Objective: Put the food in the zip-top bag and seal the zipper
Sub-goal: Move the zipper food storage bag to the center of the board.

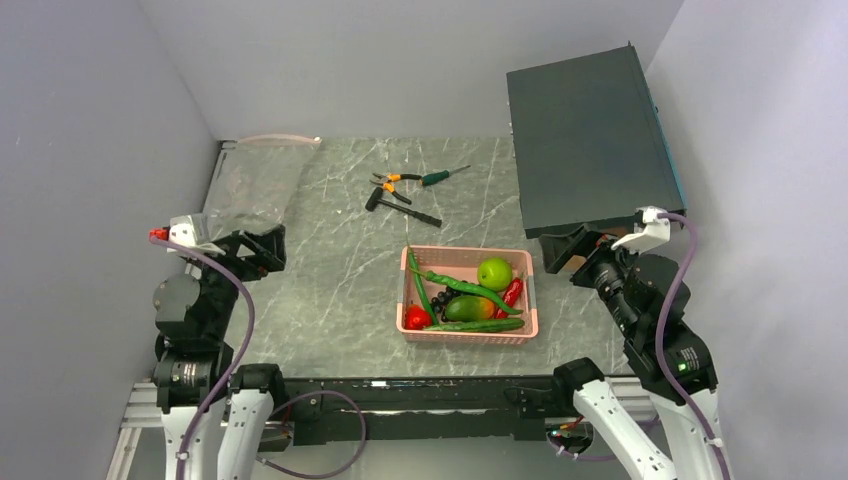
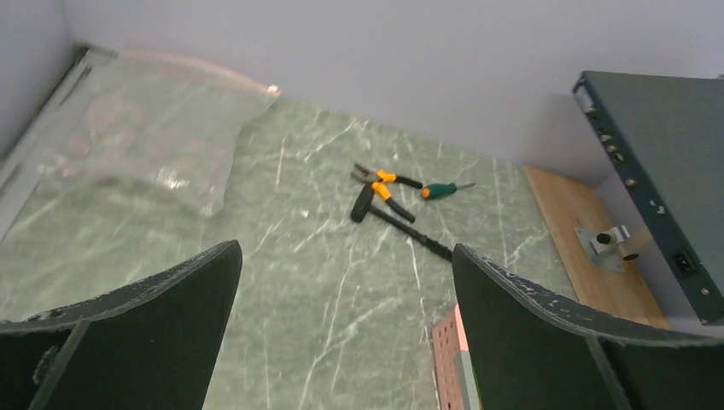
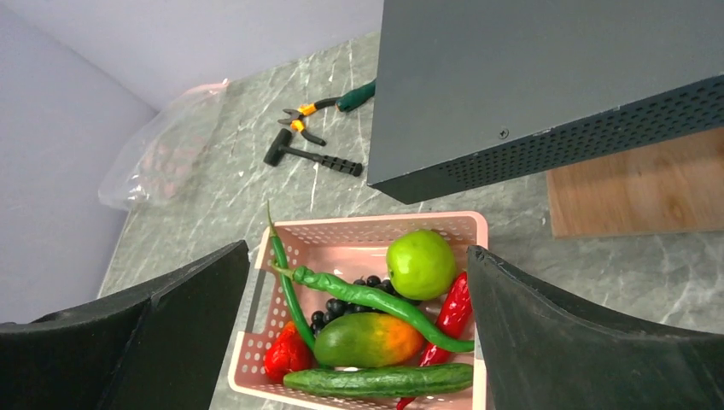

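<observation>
The food lies in a pink mesh basket [image 1: 415, 262]: a green apple [image 1: 494, 273], a green-orange mango [image 1: 468, 308], long green peppers [image 1: 455, 284], red chillies [image 1: 512, 293], a small red fruit [image 1: 416, 317], dark grapes [image 1: 440, 299] and a cucumber [image 1: 475, 325]. The clear zip-top bag [image 1: 250, 180] lies flat at the far left, its pale pink zipper [image 1: 280, 139] along the far edge. It also shows in the left wrist view [image 2: 145, 128]. My left gripper [image 1: 262, 250] is open and empty, near the bag. My right gripper [image 1: 562, 250] is open and empty, beside the basket [image 3: 376, 232].
Orange-handled pliers [image 1: 395, 180], a green screwdriver [image 1: 443, 176] and a black hammer [image 1: 400, 208] lie behind the basket. A dark flat box [image 1: 590, 140] stands raised at the back right over a wooden board [image 2: 589, 248]. Grey walls close in the sides.
</observation>
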Available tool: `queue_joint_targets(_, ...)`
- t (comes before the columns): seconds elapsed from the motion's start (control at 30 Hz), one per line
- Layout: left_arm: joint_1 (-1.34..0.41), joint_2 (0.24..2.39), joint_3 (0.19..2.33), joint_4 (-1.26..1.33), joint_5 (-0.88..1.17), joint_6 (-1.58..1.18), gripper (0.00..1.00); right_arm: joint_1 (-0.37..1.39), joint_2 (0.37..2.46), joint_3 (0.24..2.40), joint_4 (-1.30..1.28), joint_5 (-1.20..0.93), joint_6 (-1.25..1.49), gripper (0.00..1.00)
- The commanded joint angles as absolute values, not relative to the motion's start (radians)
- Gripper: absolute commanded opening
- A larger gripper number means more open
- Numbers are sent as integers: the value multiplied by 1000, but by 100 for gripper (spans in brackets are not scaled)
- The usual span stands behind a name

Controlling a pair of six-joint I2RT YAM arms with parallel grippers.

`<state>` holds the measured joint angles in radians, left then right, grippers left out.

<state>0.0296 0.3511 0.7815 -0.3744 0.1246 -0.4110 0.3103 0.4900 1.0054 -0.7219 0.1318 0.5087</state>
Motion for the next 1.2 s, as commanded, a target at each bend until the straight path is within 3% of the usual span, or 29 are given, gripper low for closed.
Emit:
queue_joint_targets(0.0,33,377,862,-564,4,-499,99,313,547,1089,-741,132,442,100)
queue_joint_targets(0.2,33,425,918,-731,35,-493,99,313,572,1099,-683,95,405,100)
queue_joint_targets(0.4,33,399,843,-719,129,-514,99,313,602,1092,-622,7,455,100)
queue_joint_targets(0.6,34,409,791,-732,53,-628,99,313,664,1093,-543,-236,410,100)
queue_joint_targets(0.83,35,594,818,-706,89,-628,99,335,772,1069,-432,-422,434,100)
queue_joint_targets(1.17,134,792,831,-505,14,-801,99,646,980,1119,-451,-201,401,100)
